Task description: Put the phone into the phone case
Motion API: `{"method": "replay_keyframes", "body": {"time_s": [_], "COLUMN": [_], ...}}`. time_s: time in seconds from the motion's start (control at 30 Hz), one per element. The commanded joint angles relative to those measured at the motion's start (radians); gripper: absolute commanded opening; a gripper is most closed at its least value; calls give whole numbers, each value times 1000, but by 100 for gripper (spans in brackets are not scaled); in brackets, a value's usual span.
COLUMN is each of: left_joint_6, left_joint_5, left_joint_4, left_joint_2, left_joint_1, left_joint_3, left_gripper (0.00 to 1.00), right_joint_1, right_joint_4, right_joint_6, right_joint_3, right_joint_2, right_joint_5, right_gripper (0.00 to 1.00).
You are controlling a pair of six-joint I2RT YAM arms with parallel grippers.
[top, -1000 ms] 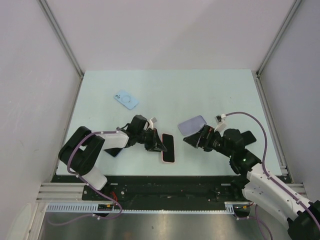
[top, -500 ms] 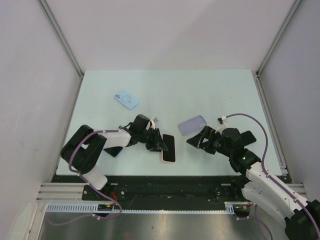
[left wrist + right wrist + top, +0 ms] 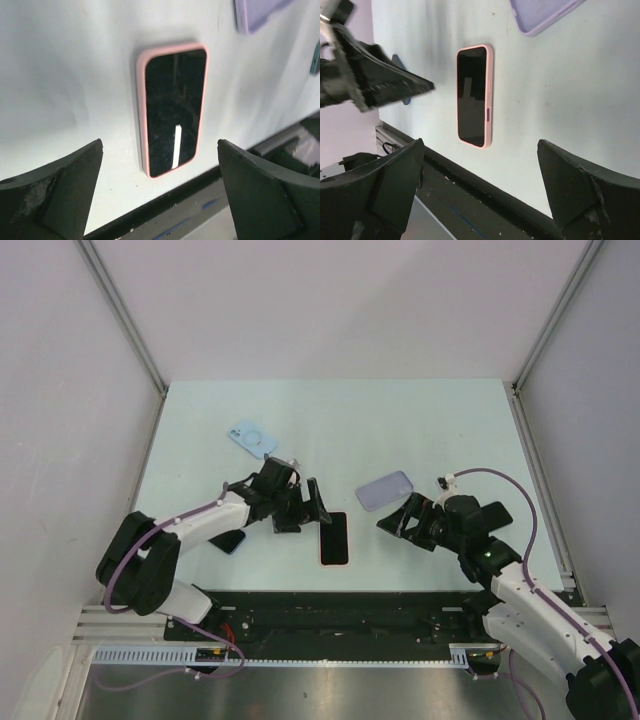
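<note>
The phone (image 3: 334,537) lies face up, black screen showing, inside a pink phone case (image 3: 140,100) near the table's front edge. My left gripper (image 3: 308,508) hovers just up and left of it, open, with nothing between its fingers. In the left wrist view the phone (image 3: 174,107) lies flat ahead of that gripper (image 3: 160,145), apart from both fingers. My right gripper (image 3: 400,518) stands open to the phone's right, also empty. Its wrist view shows the phone (image 3: 471,95), the pink rim (image 3: 490,90) and the gripper (image 3: 480,144) well clear of them.
A lilac case (image 3: 385,489) lies just behind the right gripper. A light blue case (image 3: 252,438) sits farther back on the left. A dark flat object (image 3: 228,540) lies partly under the left arm. The black front rail (image 3: 330,605) runs close to the phone.
The left gripper has opened, let go at the phone's edge and drawn back up and left. The cased phone now lies straighter. The right gripper has come down a little.
</note>
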Motion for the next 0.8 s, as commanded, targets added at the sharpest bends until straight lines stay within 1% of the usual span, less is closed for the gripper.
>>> {"method": "replay_keyframes", "body": {"time_s": [0.0, 0.03, 0.1, 0.17, 0.2, 0.23, 0.27, 0.3, 0.33, 0.4, 0.43, 0.5, 0.53, 0.6, 0.63, 0.77], "left_joint_6": [19, 22, 35, 34, 29, 32, 46, 49, 49, 45, 36, 25, 11, 2, 5, 28], "left_joint_5": [-284, -304, -422, -499, -540, -540, -542, -554, -562, -583, -591, -603, -620, -617, -610, -605], "left_joint_4": [-224, -255, -335, -373, -419, -441, -462, -501, -512, -510, -512, -518, -522, -539, -547, -568], "left_joint_2": [-50, -43, -12, 38, 63, 92, 153, 183, 212, 285, 311, 382, 429, 477, 526, 628], "left_joint_1": [39, 76, 119, 184, 208, 260, 285, 323, 337, 372, 382, 409, 417, 440, 445, 448], "left_joint_3": [136, 189, 246, 333, 369, 443, 484, 523, 588, 639, 695, 752, 809, 867, 930, 1064], "left_gripper": [100, 100, 100, 100, 100, 100, 100, 100, 100, 100, 99, 99, 98, 98, 99, 100], "right_joint_1": [-5, -6, -6, -8, -8, -8, -8, -6, -6, -6, -5, -6, -6, -8, -5, -6], "right_joint_4": [-41, -47, -50, -51, -53, -51, -53, -53, -54, -54, -53, -53, -51, -51, -50, -44], "right_joint_6": [-38, -39, -47, -51, -54, -53, -51, -53, -51, -51, -54, -61, -64, -71, -76, -85], "right_joint_3": [29, 29, 29, 29, 29, 31, 31, 31, 31, 31, 31, 31, 31, 31, 33, 34], "right_joint_2": [2, 2, -2, -10, -12, -15, -16, -18, -19, -18, -16, -12, -10, -6, -4, 19], "right_joint_5": [45, 49, 51, 51, 51, 51, 51, 51, 52, 52, 54, 60, 62, 62, 63, 65], "right_gripper": [99, 98, 99, 98, 98, 98, 98, 98, 98, 98, 98, 98, 98, 98, 98, 98]}}
